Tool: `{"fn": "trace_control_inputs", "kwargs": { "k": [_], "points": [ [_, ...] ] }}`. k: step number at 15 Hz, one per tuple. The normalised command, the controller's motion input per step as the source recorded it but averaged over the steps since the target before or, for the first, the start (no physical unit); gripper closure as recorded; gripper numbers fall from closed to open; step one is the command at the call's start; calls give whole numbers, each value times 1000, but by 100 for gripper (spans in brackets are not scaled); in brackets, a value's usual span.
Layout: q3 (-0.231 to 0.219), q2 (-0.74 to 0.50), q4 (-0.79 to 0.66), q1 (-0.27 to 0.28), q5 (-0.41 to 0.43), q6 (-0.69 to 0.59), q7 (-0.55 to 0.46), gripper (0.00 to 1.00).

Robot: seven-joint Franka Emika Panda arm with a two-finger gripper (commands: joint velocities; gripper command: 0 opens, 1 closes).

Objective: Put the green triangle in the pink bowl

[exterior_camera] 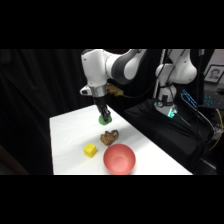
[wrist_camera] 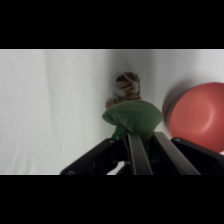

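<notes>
Table (exterior_camera: 65,135) shows, from left to right, the yellow block (exterior_camera: 90,150), the gripper (exterior_camera: 103,116) closed on the green triangle (exterior_camera: 104,120) at the far side, the brown lumpy object (exterior_camera: 109,136), then the pink bowl (exterior_camera: 119,158) nearest the camera. To carry well: lift clear, pass over the brown piece, centre above the bowl and release low.
</notes>
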Motion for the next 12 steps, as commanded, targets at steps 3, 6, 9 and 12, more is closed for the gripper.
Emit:
{"fn": "trace_control_inputs", "kwargs": {
  "k": [3, 6, 9, 12],
  "points": [
    [99, -143, -106, 141, 51, 60, 220, 95],
    [89, -91, -98, 126, 63, 124, 195, 95],
    [78, -67, -87, 105, 75, 156, 156, 95],
    [63, 23, -23, 90, 61, 184, 139, 95]
  ]
}}
